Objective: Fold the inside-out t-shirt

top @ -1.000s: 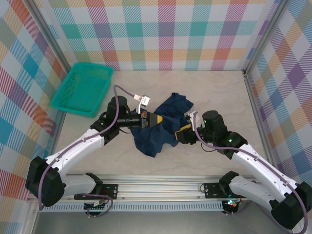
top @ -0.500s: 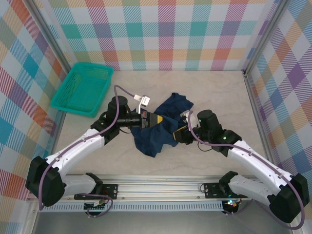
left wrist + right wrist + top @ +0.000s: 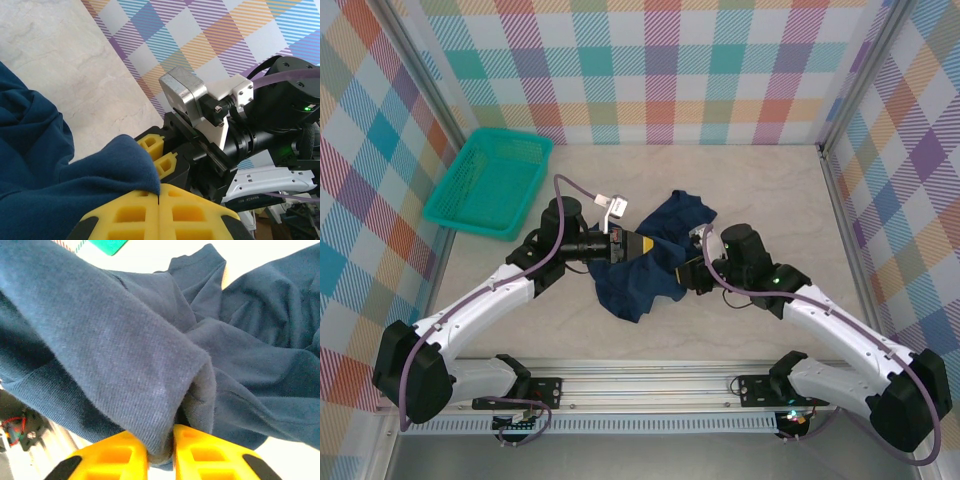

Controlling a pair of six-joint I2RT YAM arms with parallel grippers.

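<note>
The t-shirt (image 3: 645, 265) is bunched at the middle of the table (image 3: 770, 190), pinched in the closed left gripper (image 3: 159, 192) and right gripper (image 3: 161, 450). The right one has been drawn leftward, so spreading is judged unfinished.

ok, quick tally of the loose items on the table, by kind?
t-shirt: 1
basket: 1
total: 2
</note>
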